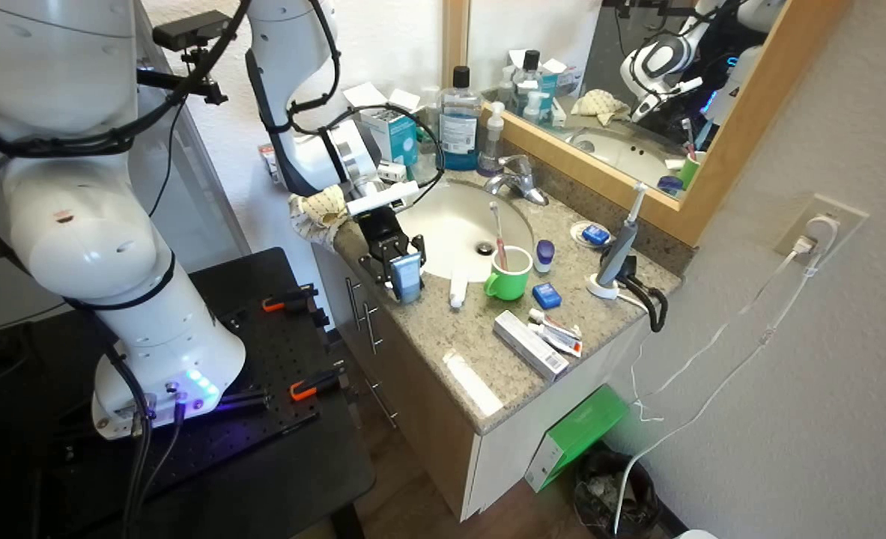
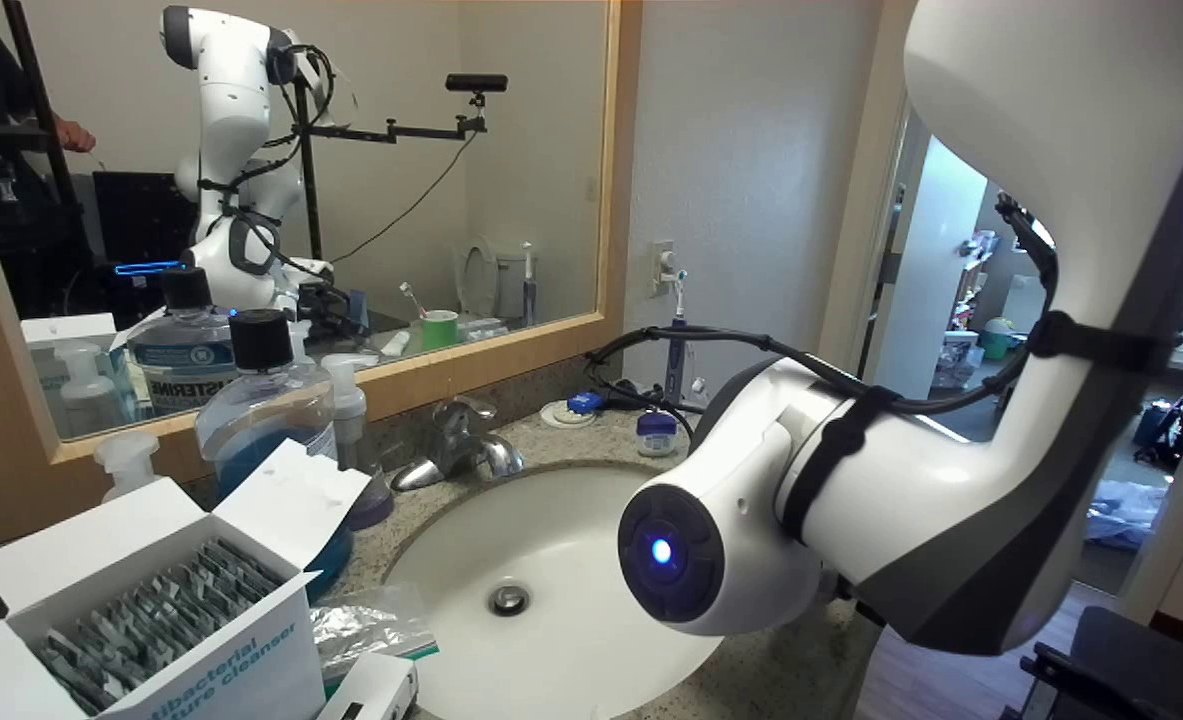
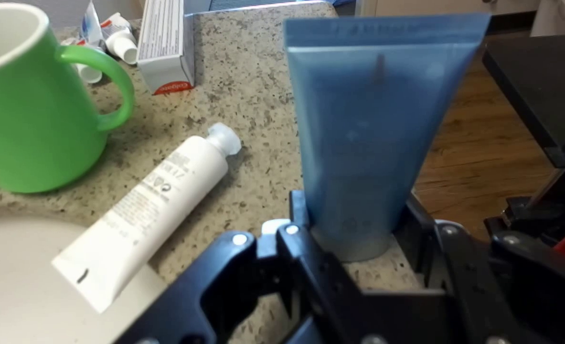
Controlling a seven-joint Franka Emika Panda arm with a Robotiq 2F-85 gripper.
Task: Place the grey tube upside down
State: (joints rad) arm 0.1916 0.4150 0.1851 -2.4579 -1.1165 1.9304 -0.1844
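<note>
A blue-grey squeeze tube (image 1: 406,278) with a greyish cap is between my gripper's fingers (image 3: 356,210). In the wrist view the tube (image 3: 378,110) stands upright, cap down and flat sealed end up. My fingers press both sides of its lower part, just above the cap. The cap is at or very near the counter; contact cannot be told. A slim grey-white tube (image 3: 148,210) with a pale bluish cap lies on its side to the left, partly over the sink rim; it also shows in an exterior view (image 1: 458,287). The arm hides my gripper in an exterior view.
A green mug (image 1: 508,284) with a toothbrush stands beyond the grey-white tube. A toothpaste box (image 1: 530,344), small toothpaste tubes (image 1: 557,334) and a blue box (image 1: 547,295) lie farther along. The sink (image 1: 521,217) is beside my gripper. The counter's front edge is close.
</note>
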